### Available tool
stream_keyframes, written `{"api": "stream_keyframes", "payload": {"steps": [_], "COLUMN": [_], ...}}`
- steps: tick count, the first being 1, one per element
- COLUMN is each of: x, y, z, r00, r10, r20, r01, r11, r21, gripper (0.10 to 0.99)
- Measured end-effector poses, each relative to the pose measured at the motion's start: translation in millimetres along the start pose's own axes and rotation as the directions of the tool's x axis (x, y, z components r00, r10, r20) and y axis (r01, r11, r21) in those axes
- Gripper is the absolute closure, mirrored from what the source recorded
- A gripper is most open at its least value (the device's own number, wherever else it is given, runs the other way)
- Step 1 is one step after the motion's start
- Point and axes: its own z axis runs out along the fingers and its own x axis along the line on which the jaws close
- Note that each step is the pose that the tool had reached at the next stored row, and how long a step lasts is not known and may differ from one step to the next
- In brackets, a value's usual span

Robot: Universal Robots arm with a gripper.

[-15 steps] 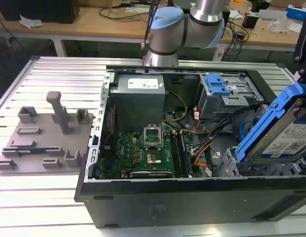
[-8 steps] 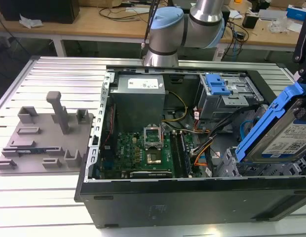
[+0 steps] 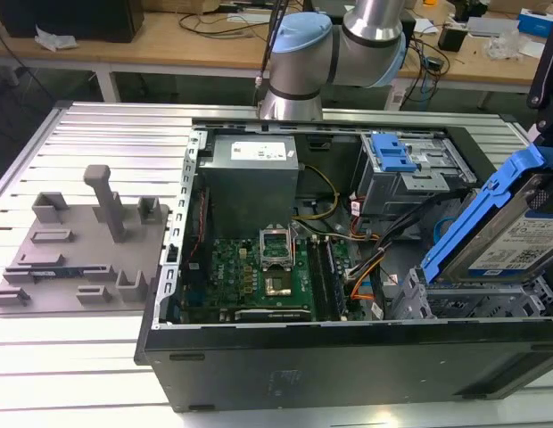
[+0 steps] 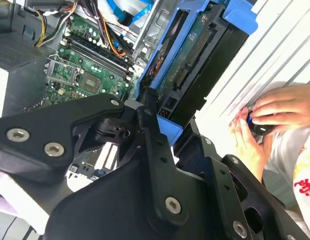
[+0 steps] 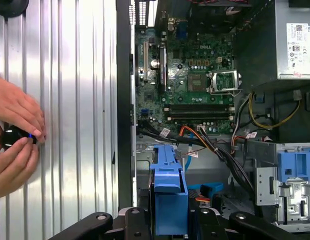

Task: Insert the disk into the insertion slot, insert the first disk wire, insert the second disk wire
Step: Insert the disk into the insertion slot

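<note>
Step in hand: seating the disk [image 3: 513, 236] in the insertion slot [image 3: 464, 299], at the exterior view's right of the open computer case [image 3: 348, 357].

Claw [image 5: 169, 222]: clamped on the disk's blue frame, with black fingers [image 5: 136, 220] bearing on either side of it in the first wrist view.

Position: the disk is tilted, its lower end at the mouth of the grey perforated slot and its upper end raised toward the exterior view's right. Whether the lower end touches the metal cannot be told. Neither wire appears connected to the disk.

Judgement on doing it well:
- The tilt should be taken out so that the frame's rails run level into the slot; going in at a slant would likely jam it.
- The wire bundle [image 3: 366, 267] lies near the slot's inner side and should stay out from under the disk.
- The neighbouring taller bay [image 3: 419, 183] with the blue latch [image 3: 390, 152] is the wrong place (easily confused).

Writing: the disk has a white printed label [image 3: 526, 250] and the power supply [image 3: 254, 174] has a white sticker [image 3: 259, 152]; their print is not read off here. The circuit board [image 3: 259, 272] bears fine markings.

Other: a person's hands [image 5: 15, 135] rest on the ribbed counter [image 3: 80, 357], holding a small black object beside the case.
</note>
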Motion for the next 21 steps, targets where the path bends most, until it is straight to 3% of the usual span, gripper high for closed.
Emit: {"api": "stream_keyframes", "payload": {"steps": [4,9,10,21], "x": [0.2,0.3,0.3,-0.9], "y": [0.0,0.7,0.8,0.8], "z": [0.2,1.8,2.1,2.9], "r00": [1.0,1.0,1.0,1.0], "r10": [0.0,-0.002,-0.002,-0.002], "r20": [0.0004,0.0036,0.0037,0.0027], "r01": [0.0,0.002,0.002,0.002], "r11": [1.0,0.9994,0.9993,0.9993], "r21": [0.003,0.035,0.037,0.038], "gripper": [0.722,0.722,0.722,0.722]}}
